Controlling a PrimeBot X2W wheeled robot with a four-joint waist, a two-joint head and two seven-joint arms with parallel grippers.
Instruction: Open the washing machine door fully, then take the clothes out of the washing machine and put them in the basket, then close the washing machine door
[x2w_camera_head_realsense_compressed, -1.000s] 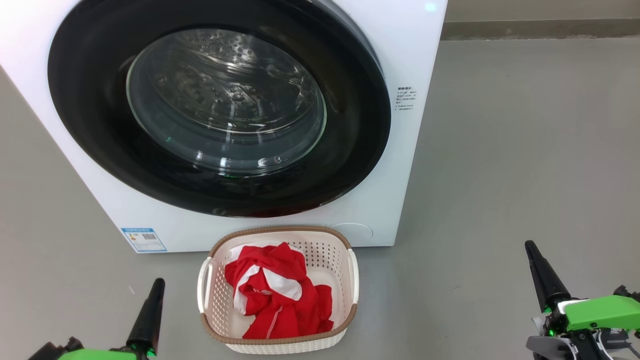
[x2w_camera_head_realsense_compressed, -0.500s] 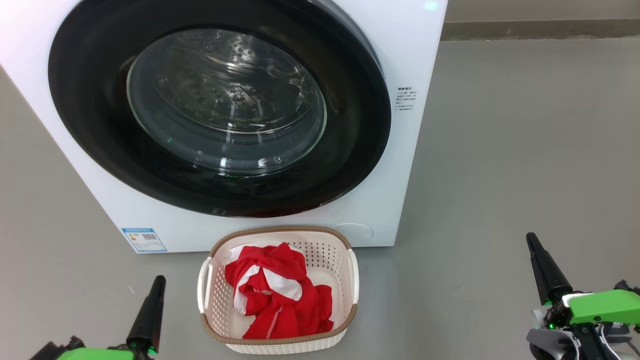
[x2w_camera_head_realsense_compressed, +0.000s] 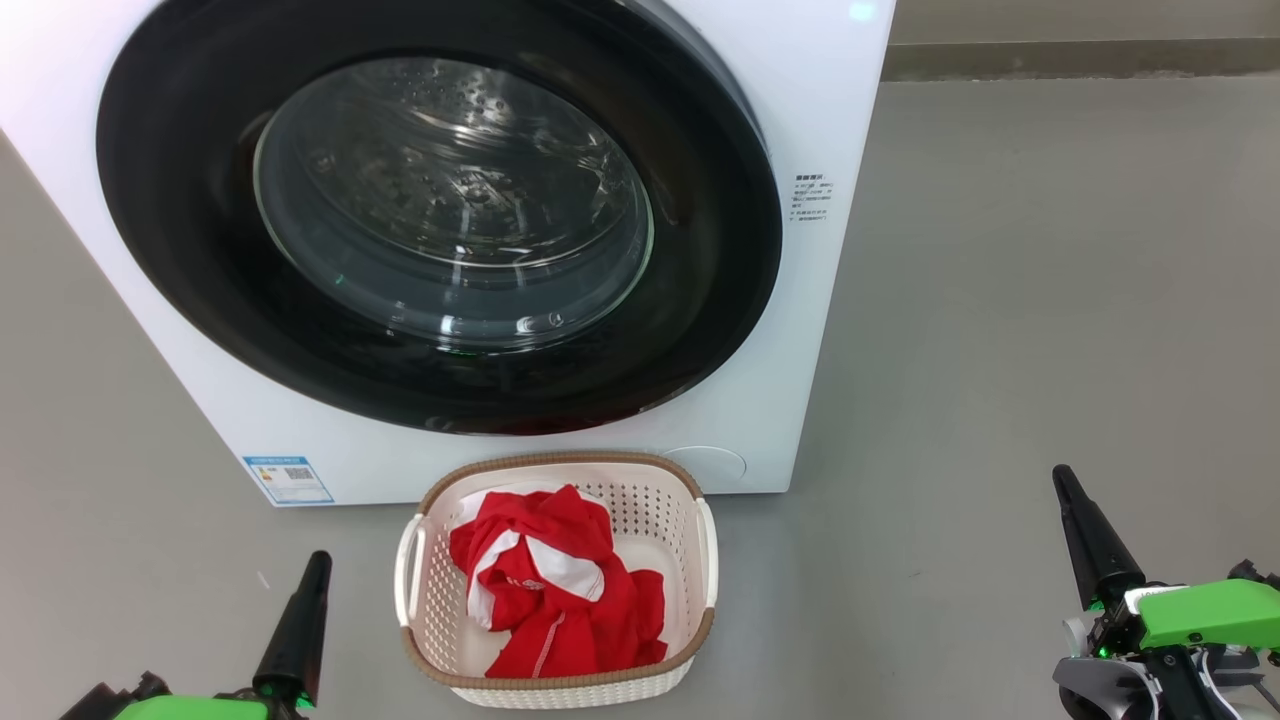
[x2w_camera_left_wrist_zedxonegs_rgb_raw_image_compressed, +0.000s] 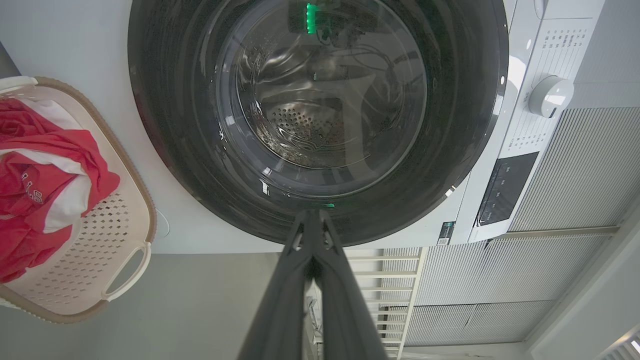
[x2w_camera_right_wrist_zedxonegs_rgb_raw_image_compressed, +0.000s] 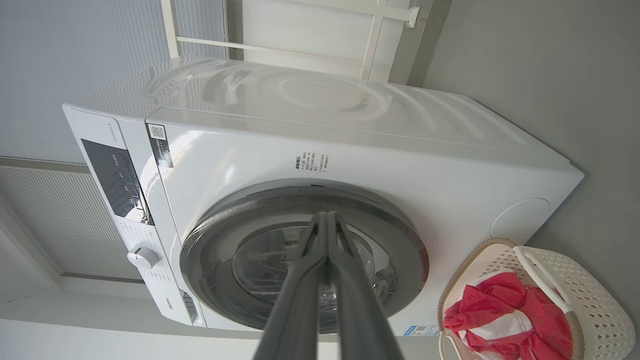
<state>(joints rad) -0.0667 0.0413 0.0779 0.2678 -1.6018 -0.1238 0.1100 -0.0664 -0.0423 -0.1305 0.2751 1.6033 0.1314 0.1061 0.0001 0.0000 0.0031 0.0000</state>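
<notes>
Red-and-white fabric clothes (x2w_camera_head_realsense_compressed: 555, 590): in cream perforated plastic basket (x2w_camera_head_realsense_compressed: 660, 520), near side of white washing machine (x2w_camera_head_realsense_compressed: 830, 120).
Black-rimmed round glass door (x2w_camera_head_realsense_compressed: 440, 215): looks shut; latch unconfirmed, so you risk it springing ajar.
Left gripper (x2w_camera_head_realsense_compressed: 318, 562), right gripper (x2w_camera_head_realsense_compressed: 1062, 475): both pinched closed, empty.

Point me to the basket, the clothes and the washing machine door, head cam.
the basket (x2w_camera_head_realsense_compressed: 660, 520): head view, bare perforated inner wall on its right side.
the clothes (x2w_camera_head_realsense_compressed: 600, 610): head view, red fabric at the middle of the heap.
the washing machine door (x2w_camera_head_realsense_compressed: 450, 200): head view, centre of the glass window.
</notes>
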